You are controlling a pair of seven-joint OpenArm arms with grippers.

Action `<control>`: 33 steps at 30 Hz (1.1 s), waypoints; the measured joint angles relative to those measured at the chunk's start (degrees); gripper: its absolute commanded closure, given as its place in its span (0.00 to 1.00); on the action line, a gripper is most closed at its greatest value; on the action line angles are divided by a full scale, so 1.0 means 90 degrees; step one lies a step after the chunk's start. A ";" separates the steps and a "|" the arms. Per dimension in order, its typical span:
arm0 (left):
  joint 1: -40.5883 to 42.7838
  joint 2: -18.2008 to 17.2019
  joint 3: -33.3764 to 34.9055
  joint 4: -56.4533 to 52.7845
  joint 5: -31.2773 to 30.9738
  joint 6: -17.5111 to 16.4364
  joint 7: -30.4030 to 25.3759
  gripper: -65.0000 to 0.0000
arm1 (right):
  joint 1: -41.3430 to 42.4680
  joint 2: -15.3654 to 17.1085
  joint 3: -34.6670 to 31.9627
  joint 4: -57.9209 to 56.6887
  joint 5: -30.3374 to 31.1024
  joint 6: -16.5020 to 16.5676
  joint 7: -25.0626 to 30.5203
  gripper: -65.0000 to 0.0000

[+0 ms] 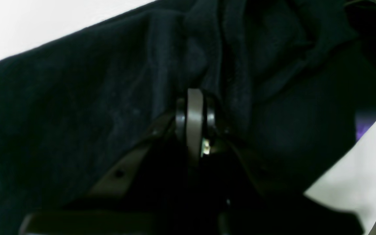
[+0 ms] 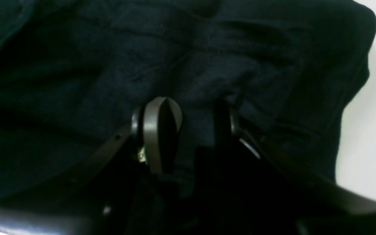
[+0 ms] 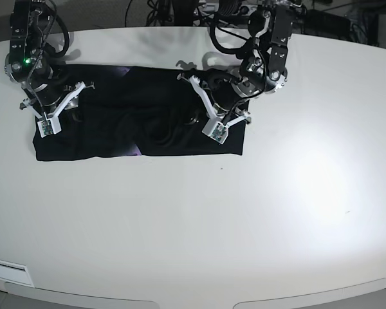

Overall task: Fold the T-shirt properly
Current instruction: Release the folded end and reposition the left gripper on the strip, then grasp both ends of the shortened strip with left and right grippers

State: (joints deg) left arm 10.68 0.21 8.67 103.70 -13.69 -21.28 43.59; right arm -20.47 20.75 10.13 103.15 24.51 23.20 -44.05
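We've got the T-shirt (image 3: 135, 122) lying as a long black band across the far side of the white table (image 3: 244, 219); left gripper (image 1: 194, 120) looks pinched tight on a fold of cloth; right gripper (image 2: 188, 127) sits parted, cloth below its fingers.

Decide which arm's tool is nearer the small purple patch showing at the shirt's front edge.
Left. The left tool sits on the T-shirt just right of the purple patch; the right tool is over the shirt's far left end.
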 measured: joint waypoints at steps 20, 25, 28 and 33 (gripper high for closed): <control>0.0032 -0.0168 -0.0010 0.0546 0.1039 0.1134 0.0036 1.00 | 0.0000 0.0002 0.0000 0.0000 0.0007 0.0000 0.0000 0.58; 0.0046 -0.0277 -0.0012 0.0406 0.1120 0.1197 -0.0036 1.00 | 0.0000 0.0002 0.0000 0.0000 0.0005 -0.0002 0.0000 0.58; 0.0024 -0.0272 -0.0012 0.0223 0.1069 0.1200 -0.0100 1.00 | 0.0000 0.0002 0.0000 0.0000 0.0005 0.0000 0.0000 0.58; -0.0027 -0.0255 -0.0012 -0.0216 0.0967 0.1171 -0.0432 1.00 | 0.0000 0.0000 0.0000 0.0046 0.0000 -0.0002 -0.0012 0.58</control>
State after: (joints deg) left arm 10.44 -2.09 8.56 101.75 -4.99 -10.74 39.70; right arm -20.47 20.75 10.13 103.57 24.51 23.18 -44.16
